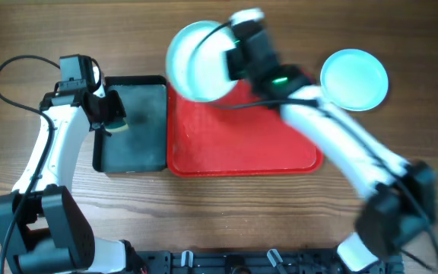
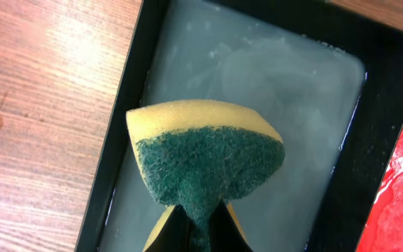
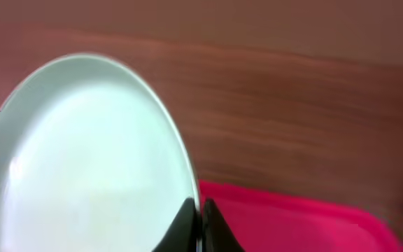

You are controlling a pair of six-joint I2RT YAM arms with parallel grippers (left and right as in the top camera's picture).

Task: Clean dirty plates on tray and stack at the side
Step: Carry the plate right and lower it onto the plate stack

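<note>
My right gripper is shut on the rim of a white plate, holding it over the far left corner of the red tray. In the right wrist view the plate fills the left side, with its edge pinched in the gripper. Behind its left side a pinkish-red edge shows, blurred. Another aqua plate lies on the table right of the tray. My left gripper is shut on a green and yellow sponge above the black tray.
The black tray holds cloudy water and stands against the red tray's left side. Bare wooden table lies beyond both trays. A black rail runs along the front edge.
</note>
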